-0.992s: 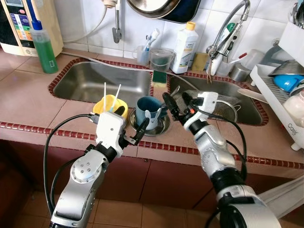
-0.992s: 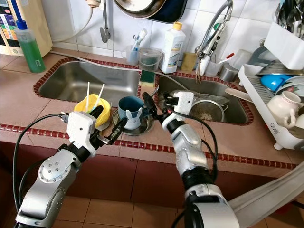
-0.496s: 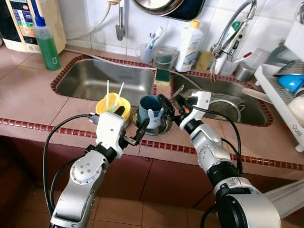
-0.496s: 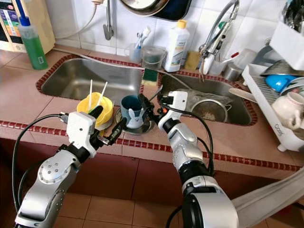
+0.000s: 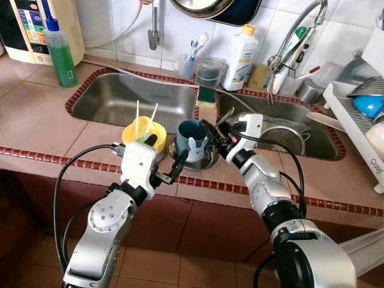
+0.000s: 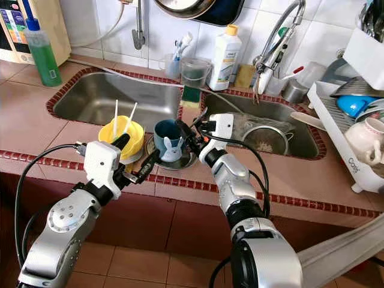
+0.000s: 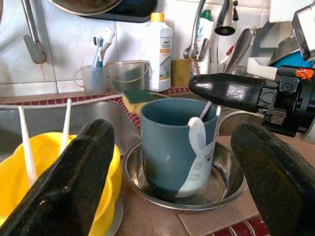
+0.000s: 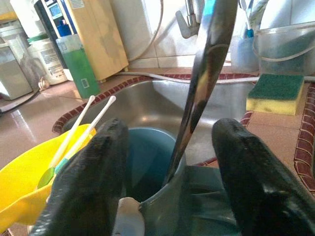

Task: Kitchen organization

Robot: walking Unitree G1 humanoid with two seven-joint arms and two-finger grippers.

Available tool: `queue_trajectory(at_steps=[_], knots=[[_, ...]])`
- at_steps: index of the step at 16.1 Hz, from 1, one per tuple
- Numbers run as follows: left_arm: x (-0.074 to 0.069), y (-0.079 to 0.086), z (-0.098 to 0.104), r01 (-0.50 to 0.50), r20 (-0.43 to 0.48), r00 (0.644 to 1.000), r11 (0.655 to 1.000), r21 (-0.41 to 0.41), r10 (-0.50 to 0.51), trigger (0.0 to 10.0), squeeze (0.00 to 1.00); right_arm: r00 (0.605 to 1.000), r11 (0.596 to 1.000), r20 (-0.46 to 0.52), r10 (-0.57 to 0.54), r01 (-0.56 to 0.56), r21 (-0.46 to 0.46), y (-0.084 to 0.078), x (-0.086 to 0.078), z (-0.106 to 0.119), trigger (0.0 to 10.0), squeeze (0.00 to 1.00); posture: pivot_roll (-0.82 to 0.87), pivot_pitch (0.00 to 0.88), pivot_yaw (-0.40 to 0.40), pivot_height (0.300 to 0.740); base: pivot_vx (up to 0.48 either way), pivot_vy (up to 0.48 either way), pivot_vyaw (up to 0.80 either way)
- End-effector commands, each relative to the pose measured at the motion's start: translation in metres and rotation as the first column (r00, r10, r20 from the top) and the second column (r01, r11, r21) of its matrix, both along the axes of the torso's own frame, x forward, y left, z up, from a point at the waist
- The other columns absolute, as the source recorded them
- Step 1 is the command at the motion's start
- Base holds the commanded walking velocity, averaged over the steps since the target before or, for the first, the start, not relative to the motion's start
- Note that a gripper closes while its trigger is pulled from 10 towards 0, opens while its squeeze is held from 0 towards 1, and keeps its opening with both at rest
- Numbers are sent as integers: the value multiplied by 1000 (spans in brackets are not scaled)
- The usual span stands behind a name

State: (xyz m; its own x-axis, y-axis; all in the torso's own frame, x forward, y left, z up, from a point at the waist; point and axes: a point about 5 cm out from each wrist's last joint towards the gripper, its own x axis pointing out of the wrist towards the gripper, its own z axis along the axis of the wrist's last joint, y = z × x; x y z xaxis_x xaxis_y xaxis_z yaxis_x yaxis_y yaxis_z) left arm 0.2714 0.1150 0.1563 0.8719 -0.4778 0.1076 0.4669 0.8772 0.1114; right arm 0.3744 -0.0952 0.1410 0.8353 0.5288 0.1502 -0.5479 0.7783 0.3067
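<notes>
A blue cup [image 5: 191, 135] with a white bunny figure stands in a shallow steel dish [image 5: 204, 161] on the counter between two sinks. A metal spoon [image 8: 202, 83] leans in the cup. My right gripper [image 5: 215, 133] is open at the cup's right rim, and the spoon's handle rises between its fingers [image 8: 88, 187] without touching them. My left gripper [image 5: 165, 150] is open just in front of the cup [image 7: 172, 147], level with its rim. A yellow bowl [image 5: 144, 129] holding two white utensils sits just left of the cup.
The left sink [image 5: 135, 102] lies behind the bowl; the right sink [image 5: 288, 129] holds a strainer. A green sponge [image 5: 206, 95], a white bottle [image 5: 240, 51] and a faucet [image 5: 294, 42] line the back. A green bottle [image 5: 59, 51] stands far left, a dish rack [image 5: 360, 126] at right.
My right gripper has moved slightly left at the cup's rim, and the spoon handle still stands between its fingers. The left gripper has stayed put; the camera shifted slightly.
</notes>
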Motion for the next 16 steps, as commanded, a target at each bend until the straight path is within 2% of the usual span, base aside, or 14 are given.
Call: queue_trajectory(at_steps=[1,12,13,14,16], knots=[[0,-6,6,27,20,999,1000,-5,-27,10000,0,1000,1000,28,-4,4,-10,-4,3,6,0,0,78,0,-140,732,0,0,0],[0,-7,7,28,26,999,1000,4,-28,10000,0,1000,1000,16,-22,22,12,-9,4,6,0,0,75,0,-139,732,0,0,0],[0,-7,7,27,27,999,1000,5,-27,10000,0,1000,1000,15,-22,22,12,-9,4,6,549,0,75,0,-139,732,0,0,0],[1,-6,7,21,28,999,1000,1,-21,10000,0,1000,1000,13,-24,24,12,-9,4,6,0,0,72,0,-139,732,0,0,0],[1,-6,7,20,28,999,1000,0,-20,10000,0,1000,1000,12,-24,24,15,-9,4,5,0,0,72,0,-140,732,0,0,0]])
